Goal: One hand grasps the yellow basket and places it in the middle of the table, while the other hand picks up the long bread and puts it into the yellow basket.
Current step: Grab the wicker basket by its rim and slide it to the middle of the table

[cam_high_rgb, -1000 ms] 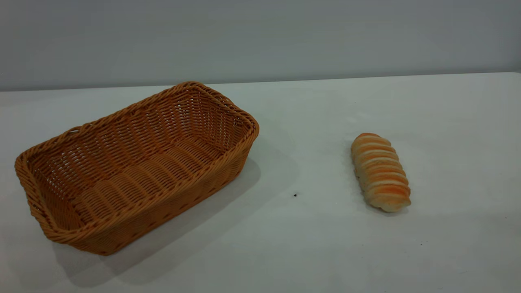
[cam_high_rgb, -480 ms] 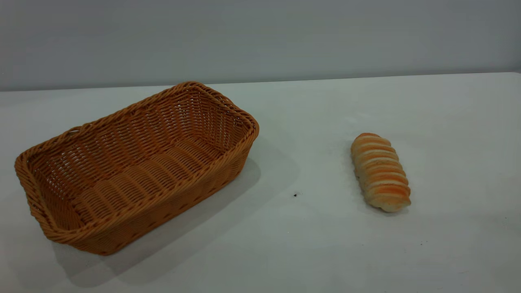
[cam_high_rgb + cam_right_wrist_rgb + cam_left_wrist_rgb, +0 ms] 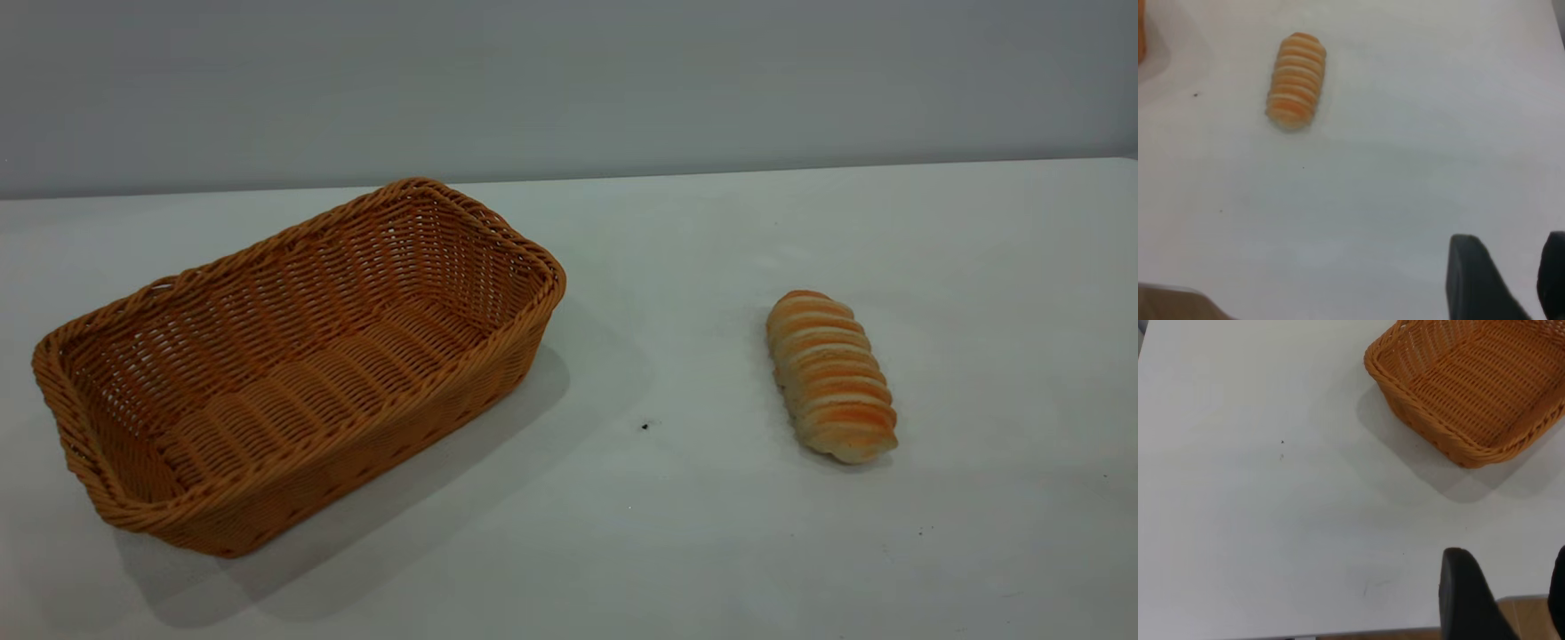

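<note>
basket: the yellow basket [image 3: 293, 364] is seen empty on the surface [image 3: 676, 533], at the left side and turned at an angle; not yet centred.
bread: the long bread [image 3: 831, 375] is laid flat on the surface, well apart from the basket, on the right side, ridged top facing up.
left pincer: the left pincer [image 3: 1505, 600] is held above the surface edge near the basket; the fingers are spread with a gap between them and nothing is held. Judged assigned to the basket because that is the nearer object.
right pincer: the right pincer [image 3: 1501, 283] is held off to one side of the bread, fingers apart, nothing gripped. Judged assigned to the bread for the same reason.
progress: no contact is made with either object; both grasps are judged outstanding.
</note>
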